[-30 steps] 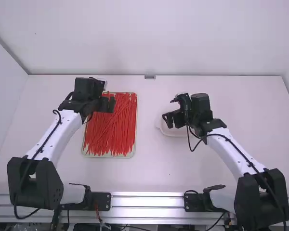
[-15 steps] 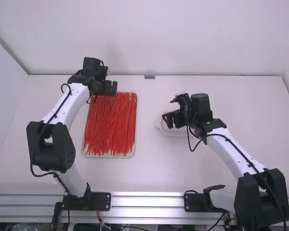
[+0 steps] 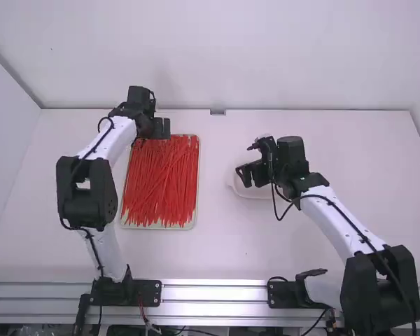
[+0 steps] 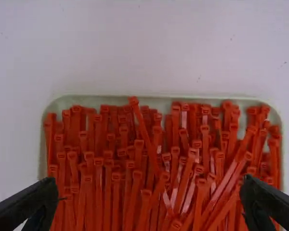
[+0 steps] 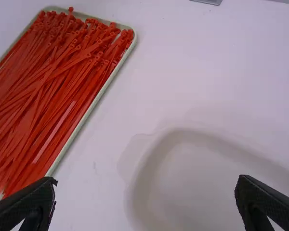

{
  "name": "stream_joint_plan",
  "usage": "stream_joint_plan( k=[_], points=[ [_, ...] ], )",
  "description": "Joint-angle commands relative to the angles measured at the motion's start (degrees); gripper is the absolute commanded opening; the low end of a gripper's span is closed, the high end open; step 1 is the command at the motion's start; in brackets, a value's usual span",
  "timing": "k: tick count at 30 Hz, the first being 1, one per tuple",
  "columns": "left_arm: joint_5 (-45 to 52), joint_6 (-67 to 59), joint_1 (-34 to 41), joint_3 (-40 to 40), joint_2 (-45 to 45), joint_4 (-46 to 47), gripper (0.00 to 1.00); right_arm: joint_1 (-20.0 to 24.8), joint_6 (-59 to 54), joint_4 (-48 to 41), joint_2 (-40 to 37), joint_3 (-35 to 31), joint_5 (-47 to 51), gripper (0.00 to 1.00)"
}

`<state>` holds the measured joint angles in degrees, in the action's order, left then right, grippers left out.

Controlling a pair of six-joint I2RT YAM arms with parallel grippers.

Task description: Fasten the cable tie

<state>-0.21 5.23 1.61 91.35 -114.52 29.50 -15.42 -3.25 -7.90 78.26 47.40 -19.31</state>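
Cable ties [image 3: 161, 180], orange-red and many, lay heaped lengthwise in a pale tray [image 4: 149, 98] on the white desk [image 3: 322, 140], their square heads bunched at the tray's far end. The left gripper [image 3: 157, 129] hung above that far end with its fingers [image 4: 24, 207] spread wide apart and nothing between them. The right gripper [image 3: 254, 172] sat well apart from the tray, over a shallow white dish [image 5: 139, 139], its fingers [image 5: 265, 202] likewise wide open and empty. The step in hand looked like picking a single tie from the heap, and no tie had yet been taken. To do it well, the left arm would likely need to aim at one tie lying on top and crossing its neighbours, narrow its fingers before coming down so they straddle that tie alone, pinch close behind the head, and lift slowly so tangled neighbours drop away, leaving the tail free for the right gripper
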Motion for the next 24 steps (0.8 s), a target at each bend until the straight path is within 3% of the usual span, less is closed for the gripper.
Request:
stream_joint_plan(
  k=[1,18,24],
  points=[
    [1.3,-2.1,0.1,0.6,-1.5,0.2,0.99,-0.3,-0.3,-0.1,0.3,2.1,-0.2,1.00],
    [2.3,-6.8,0.3,-8.3,-2.1,-7.4,0.99,-0.3,-0.3,-0.5,0.3,2.1,-0.2,1.00],
    [3.1,-15.1,0.3,-12.5,-2.1,-12.1,0.99,-0.3,-0.3,-0.4,0.3,2.1,-0.2,1.00]
  ],
)
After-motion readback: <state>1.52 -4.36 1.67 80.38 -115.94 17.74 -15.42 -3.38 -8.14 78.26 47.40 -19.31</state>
